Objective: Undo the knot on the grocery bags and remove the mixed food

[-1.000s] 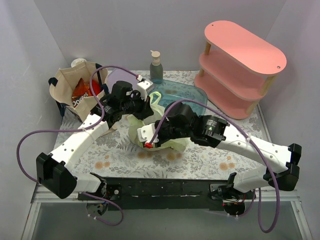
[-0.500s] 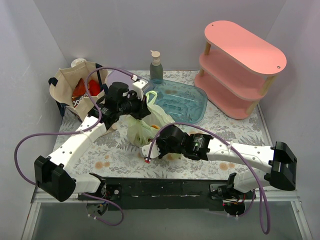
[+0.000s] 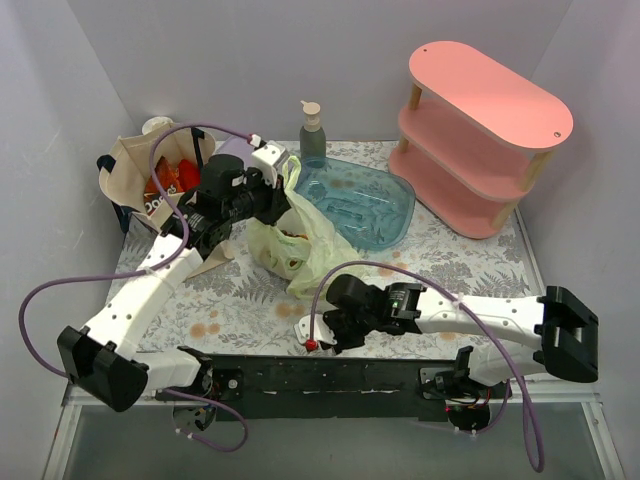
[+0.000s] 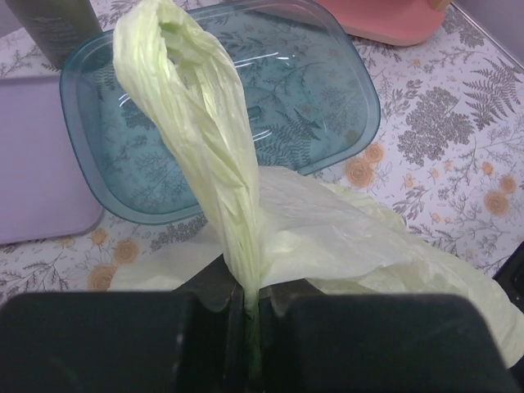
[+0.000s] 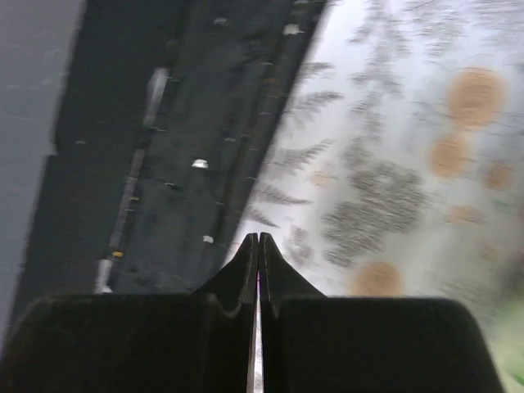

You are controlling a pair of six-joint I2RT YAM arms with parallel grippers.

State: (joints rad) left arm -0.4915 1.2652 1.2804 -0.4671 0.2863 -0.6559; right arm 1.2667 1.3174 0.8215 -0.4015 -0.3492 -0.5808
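- Two bags sit on the worktop (image 3: pixel 450 270), neither emptied. The tote (image 3: pixel 135 165) at the far left corner holds a chip bag (image 3: pixel 160 200). The green bag (image 3: pixel 305 255) lies left of centre, with dark food (image 3: pixel 288 238) showing inside.
- Left end effector (image 4: pixel 246 295) is clamped on the green bag's twisted handle loop, holding it upright.
- Right end effector (image 5: pixel 258 254) is pinched together on nothing, low by the near edge.
- No tie shows in the held loop, so it looks loosened, though I cannot be sure.
- Tray (image 3: pixel 395 190) at the far middle holds no food, so all the unloading is left.

Crinkly pale-green bag (image 3: pixel 303 248) beside blue tray (image 3: pixel 372 203)
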